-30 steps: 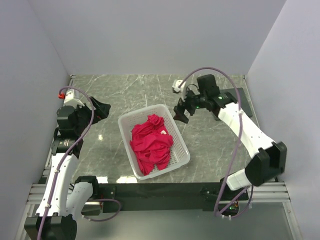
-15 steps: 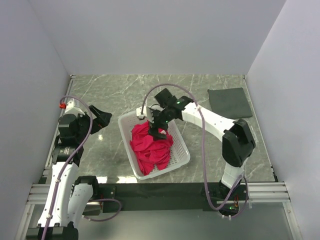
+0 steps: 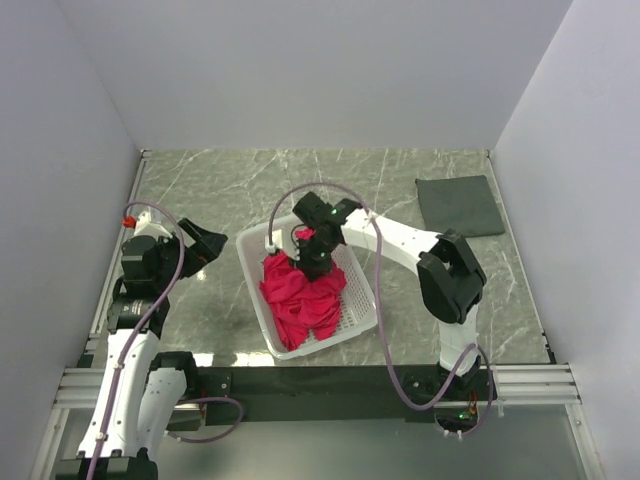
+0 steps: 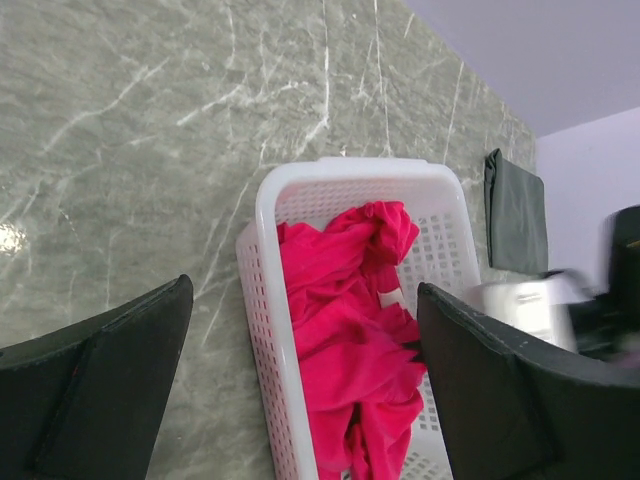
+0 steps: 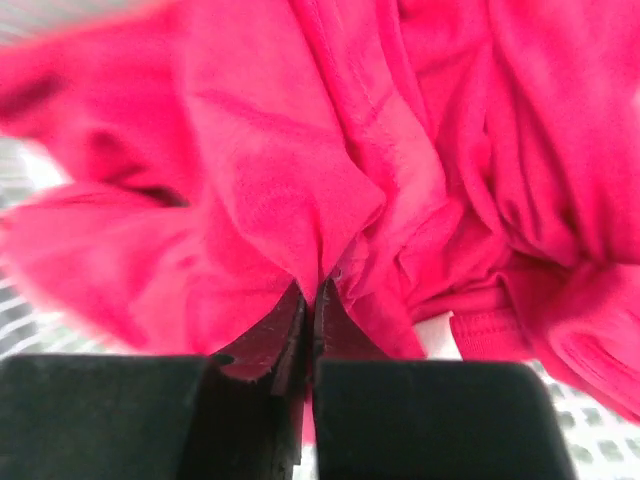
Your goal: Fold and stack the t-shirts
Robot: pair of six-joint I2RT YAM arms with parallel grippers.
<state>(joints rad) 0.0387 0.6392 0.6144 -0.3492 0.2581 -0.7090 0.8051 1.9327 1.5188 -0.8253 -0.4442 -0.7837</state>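
A crumpled crimson t-shirt (image 3: 300, 295) lies in a white mesh basket (image 3: 254, 288) at the middle of the table. My right gripper (image 3: 312, 256) reaches down into the basket's far half. In the right wrist view its jaws (image 5: 312, 292) are shut, pinching a fold of the red t-shirt (image 5: 300, 150), with basket mesh (image 5: 592, 422) showing underneath. My left gripper (image 3: 207, 245) hovers left of the basket, open and empty. The left wrist view looks between its wide-apart fingers (image 4: 305, 292) at the t-shirt (image 4: 350, 330) and the basket rim (image 4: 350, 164).
A dark folded cloth (image 3: 458, 205) lies flat at the back right corner, also visible as a dark cloth (image 4: 515, 210) in the left wrist view. The marbled tabletop is walled on three sides. The right arm arches over the basket's right side.
The right arm came down from near the basket's back right corner into the basket and its jaws closed on the t-shirt. The left arm barely shifted and stayed open.
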